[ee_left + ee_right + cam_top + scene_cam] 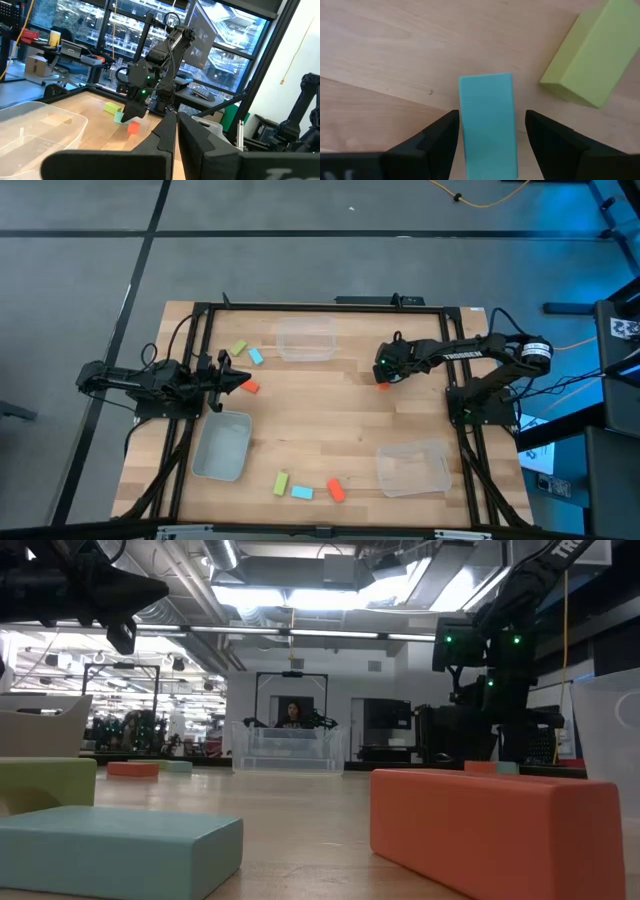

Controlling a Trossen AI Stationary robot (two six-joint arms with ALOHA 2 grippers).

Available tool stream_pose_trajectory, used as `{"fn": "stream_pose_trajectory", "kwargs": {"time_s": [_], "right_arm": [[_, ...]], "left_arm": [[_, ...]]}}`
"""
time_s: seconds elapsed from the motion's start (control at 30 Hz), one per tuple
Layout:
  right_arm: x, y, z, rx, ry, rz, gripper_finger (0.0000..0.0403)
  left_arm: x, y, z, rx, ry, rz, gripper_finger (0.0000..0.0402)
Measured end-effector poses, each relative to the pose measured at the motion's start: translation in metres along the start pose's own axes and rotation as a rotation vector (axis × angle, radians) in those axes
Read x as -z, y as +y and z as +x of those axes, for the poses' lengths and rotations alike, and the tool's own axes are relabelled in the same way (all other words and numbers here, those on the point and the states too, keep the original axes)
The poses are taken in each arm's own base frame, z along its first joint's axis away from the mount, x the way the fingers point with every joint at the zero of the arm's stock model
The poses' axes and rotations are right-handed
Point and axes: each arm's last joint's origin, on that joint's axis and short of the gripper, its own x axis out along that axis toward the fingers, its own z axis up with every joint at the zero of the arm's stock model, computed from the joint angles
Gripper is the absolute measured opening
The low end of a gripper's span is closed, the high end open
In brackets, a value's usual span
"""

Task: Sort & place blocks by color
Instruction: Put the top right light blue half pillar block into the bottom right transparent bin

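The wooden table (320, 435) carries three bins: one at the far edge (306, 340), one near the left arm (222, 446), one at the near right (413, 468). The right gripper (491, 131) hangs low over the table, fingers spread either side of a blue block (487, 120), with a green block (592, 55) just beside it and an orange one (383, 385) close by. The left gripper (240, 381) waits pressed together, empty, near another orange block (250, 387). Three more blocks lie along the near edge.

Left gripper (243, 383) mid-left by an orange block (250, 388). Right gripper (383, 376) center-right over a blue block (383, 385). Three blocks (306, 488) w/ mixed colors bottom center.
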Motion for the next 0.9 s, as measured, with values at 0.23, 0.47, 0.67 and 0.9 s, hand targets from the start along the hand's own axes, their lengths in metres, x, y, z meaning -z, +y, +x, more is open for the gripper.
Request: {"fn": "stream_pose_trajectory", "kwargs": {"time_s": [0.23,0.47,0.67,0.9], "right_arm": [[-0.0006,-0.0002,-0.0001,0.01,-0.015,0.001,0.0212],[-0.0006,-0.0003,-0.0001,0.01,-0.014,0.001,0.0179],[-0.0007,-0.0001,-0.0005,0.006,-0.011,-0.002,0.0138],[0.0013,-0.0026,-0.0023,0.022,0.012,-0.033,0.0138]], "left_arm": [[0.0,0.0,0.0,0.0,0.0,0.0,0.0011],[0.0,0.0,0.0,0.0,0.0,0.0,0.0011],[0.0,0.0,0.0,0.0,0.0,0.0,0.0011],[0.0001,0.0001,0.0,0.0,0.001,0.0,0.0011]]}}
